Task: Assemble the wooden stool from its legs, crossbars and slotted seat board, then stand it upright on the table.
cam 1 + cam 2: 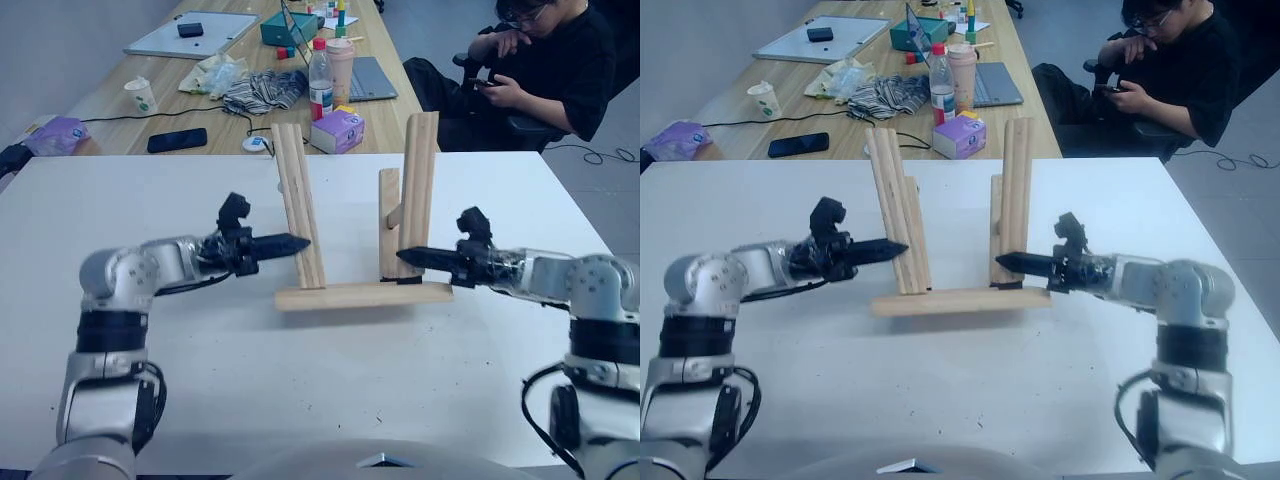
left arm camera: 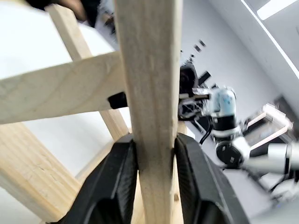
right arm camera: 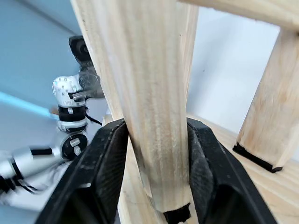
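While the stool [image 1: 388,225] was held upside down near the middle of the white table [image 1: 300,400], its seat board [image 1: 360,295] was tilted, edge toward me, with the legs pointing up. On the left, the left gripper [image 1: 297,242] was clamped around the left leg [image 1: 296,190] below its middle, a finger pressed to each side. A crossbar [image 2: 56,93] ran off from that leg. On the right, the right gripper [image 1: 405,256] was likewise closed on the right leg [image 1: 421,170], low down near the board.
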